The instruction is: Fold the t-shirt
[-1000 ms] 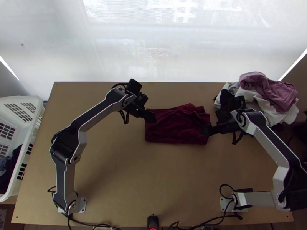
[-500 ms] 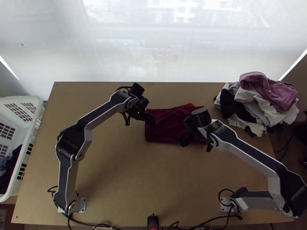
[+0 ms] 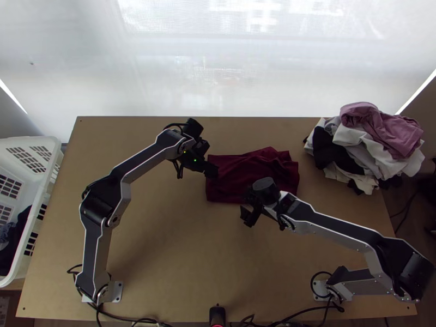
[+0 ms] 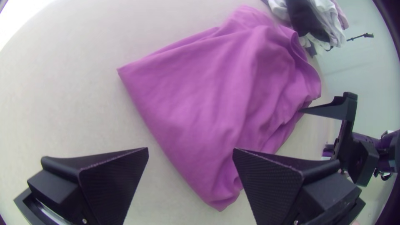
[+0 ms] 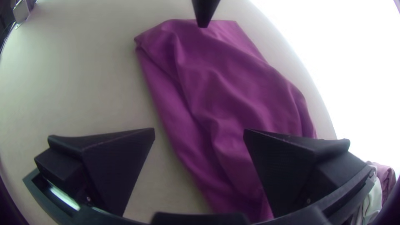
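One t-shirt [image 3: 234, 177], dark red in the top view; on the counter [image 3: 158, 240], between the two arms. Condition: gathered into a compact, roughly rectangular bundle, layers showing at its far edge, top rumpled. Left end effector [image 4: 190, 150]: fingers spread, nothing between them, at the bundle's left side. Right end effector [image 5: 200, 131]: likewise spread and unladen, by the near edge. Done, by judgement: the main folding, number of folds undetermined. Outstanding: probably a last fold or a straightening of the uneven far edge, plus smoothing of creases; completion well advanced, finish untidy.
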Tool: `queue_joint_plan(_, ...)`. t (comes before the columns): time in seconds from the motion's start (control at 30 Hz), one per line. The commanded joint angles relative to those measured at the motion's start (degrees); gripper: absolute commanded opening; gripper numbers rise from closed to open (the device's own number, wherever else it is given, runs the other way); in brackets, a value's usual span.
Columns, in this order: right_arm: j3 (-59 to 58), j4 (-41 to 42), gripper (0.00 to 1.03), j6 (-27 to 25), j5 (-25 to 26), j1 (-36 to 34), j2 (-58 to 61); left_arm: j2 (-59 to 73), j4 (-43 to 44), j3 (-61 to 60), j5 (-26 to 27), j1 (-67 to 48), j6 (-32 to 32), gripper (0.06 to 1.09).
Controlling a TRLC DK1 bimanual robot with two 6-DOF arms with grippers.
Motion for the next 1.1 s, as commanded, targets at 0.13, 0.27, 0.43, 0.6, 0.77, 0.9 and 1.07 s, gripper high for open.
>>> queue_joint_plan(0.13,-4.33,6.1,0.99,-0.92,0.69,2.75,2.29,0.12,-0.4,-0.01,-0.29,0.1,0.31,1.04)
queue_joint_plan(0.27,-3.8,7.94,0.99,-1.71,0.69,1.08,4.23,-0.06,-0.4,-0.01,-0.29,0.1,0.58,1.04)
queue_joint_plan(0.43,-3.53,12.16,0.99,-3.74,1.04,0.37,7.21,0.03,-0.49,-0.01,-0.29,0.36,0.66,1.04)
queue_joint_plan(0.6,-1.86,15.41,0.99,-5.23,2.09,0.02,11.34,0.03,-0.49,-0.01,-0.29,0.27,0.66,1.04)
queue_joint_plan(0.77,2.44,16.38,0.99,-5.58,2.44,-1.74,16.35,-0.23,-0.66,-0.01,-0.29,0.36,0.75,1.04)
queue_joint_plan(0.9,6.4,17.52,0.99,-5.58,3.24,-3.41,20.57,-0.59,-1.02,-0.01,-0.29,0.36,0.84,1.04)
queue_joint_plan(1.07,9.3,17.61,0.43,-5.14,3.5,-3.67,22.77,-1.46,-1.81,-0.09,-0.38,0.36,0.93,1.04)
